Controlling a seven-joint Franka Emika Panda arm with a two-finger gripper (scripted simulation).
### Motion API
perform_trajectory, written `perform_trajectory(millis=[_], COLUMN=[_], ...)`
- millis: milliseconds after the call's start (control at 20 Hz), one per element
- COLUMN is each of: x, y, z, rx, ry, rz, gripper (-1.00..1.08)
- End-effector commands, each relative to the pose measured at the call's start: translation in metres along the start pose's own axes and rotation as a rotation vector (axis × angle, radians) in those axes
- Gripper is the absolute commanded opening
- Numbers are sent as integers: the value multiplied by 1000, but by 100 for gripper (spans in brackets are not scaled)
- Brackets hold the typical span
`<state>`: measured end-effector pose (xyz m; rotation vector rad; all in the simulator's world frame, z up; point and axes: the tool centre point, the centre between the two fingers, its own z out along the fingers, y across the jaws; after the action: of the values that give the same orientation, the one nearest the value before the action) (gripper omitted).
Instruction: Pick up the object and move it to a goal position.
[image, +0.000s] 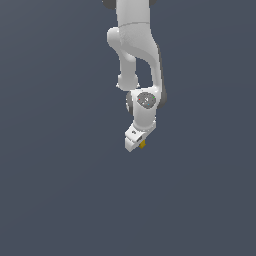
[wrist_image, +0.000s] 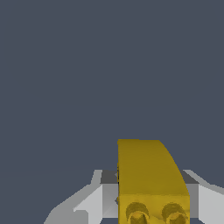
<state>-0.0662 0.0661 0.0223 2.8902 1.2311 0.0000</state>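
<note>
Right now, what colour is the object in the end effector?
Mustard yellow, the object shows best in the wrist view, between the end effector's fingers.

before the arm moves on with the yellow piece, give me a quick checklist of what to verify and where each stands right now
1. Mustard-yellow blocky object sits between the white gripper fingers: ok.
2. Fingers closed against the object on both sides: ok in the wrist view, though contact itself is hard to confirm.
3. Object seated deep enough not to slip: cannot tell; only a small yellow tip shows in the exterior view.
4. Nearby space free of other things: ok, none visible.
5. Goal position marked: cannot tell, no marker in either view.
</note>
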Motion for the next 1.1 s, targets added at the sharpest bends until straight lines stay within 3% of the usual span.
perform_trajectory(millis=[0, 300, 1050], x=[-9, -46, -179], y=[6, 31, 125], z=[0, -1, -3], rx=[0, 0, 0], ry=[0, 0, 0], rz=[2, 2, 2], gripper=[-100, -100, -100])
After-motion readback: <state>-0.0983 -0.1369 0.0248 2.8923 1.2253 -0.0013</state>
